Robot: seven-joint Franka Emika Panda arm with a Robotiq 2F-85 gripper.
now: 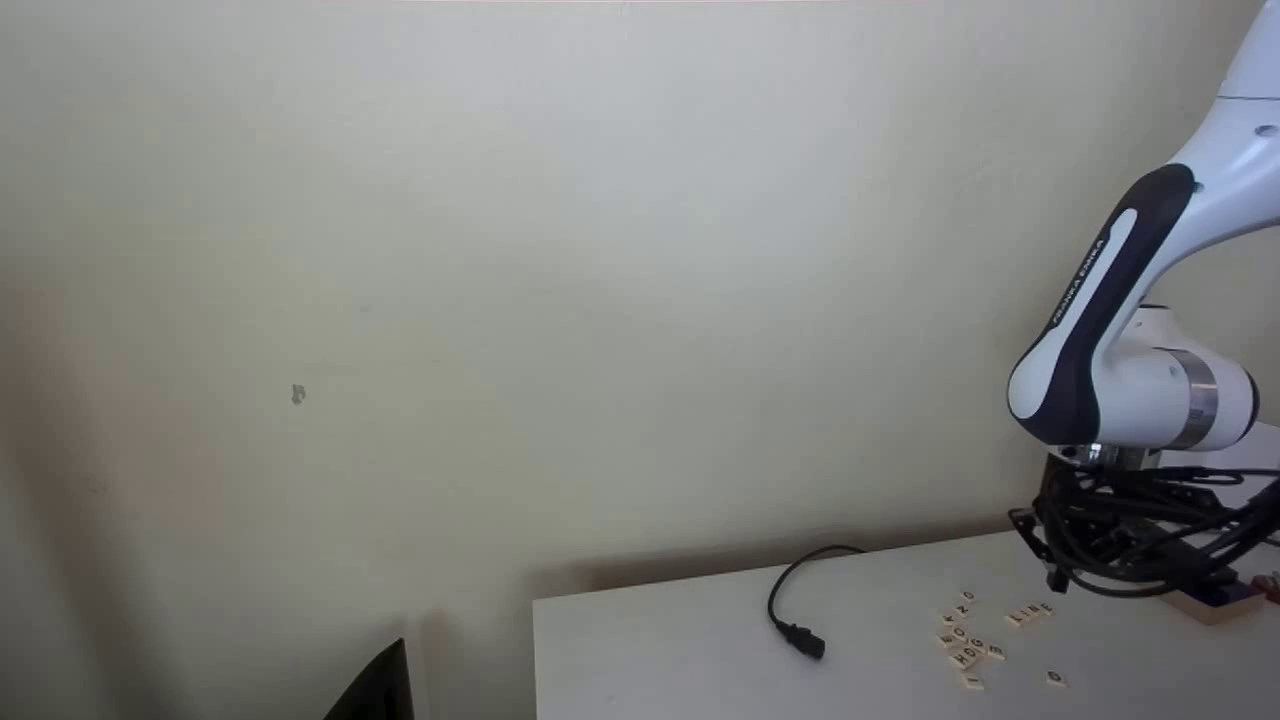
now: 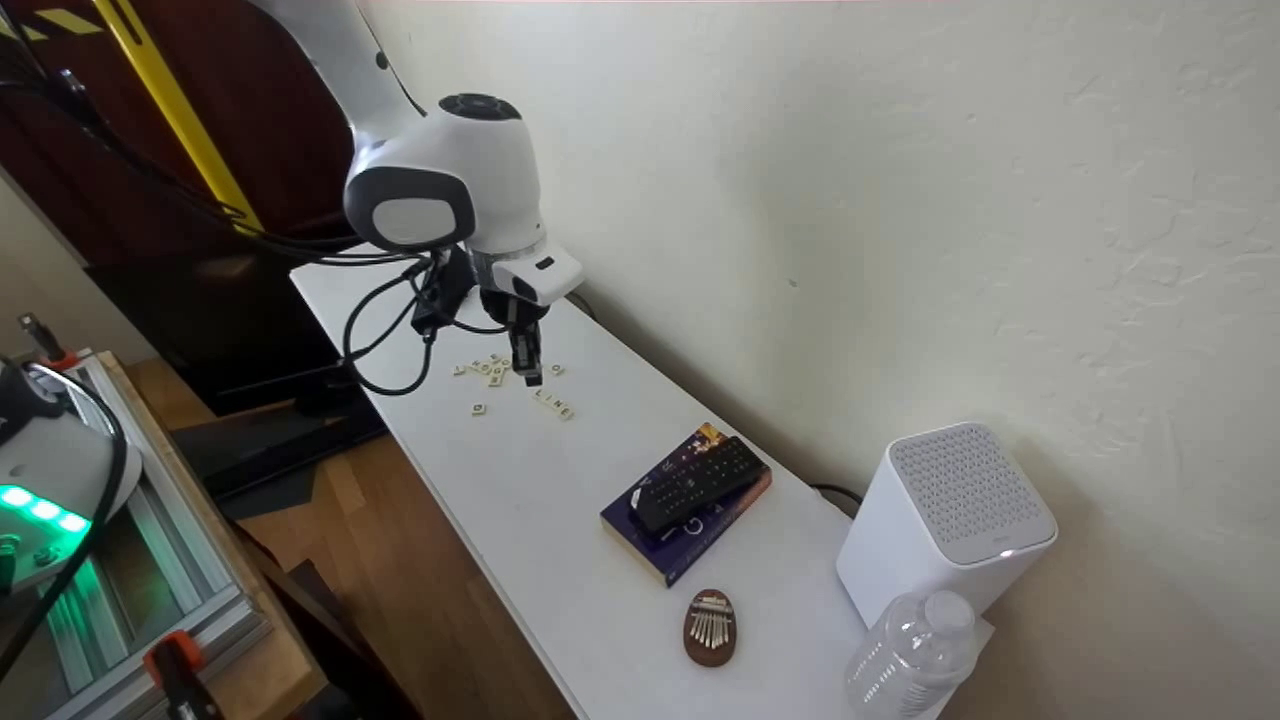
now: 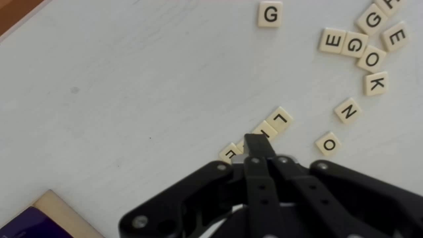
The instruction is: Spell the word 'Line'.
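Small cream letter tiles L, I and E lie flat in a slanting row in the wrist view. Between I and E sits a tile mostly hidden behind my gripper; in an exterior view the whole row reads LINE. That row of tiles also shows small in an exterior view. My gripper's fingers are together, pointing down just above the table beside the row, with no tile seen between them.
Loose tiles such as G, N and O lie scattered nearby. Farther along the table are a book with a black remote on it, a thumb piano, a white box and a bottle. A black cable lies at the wall side.
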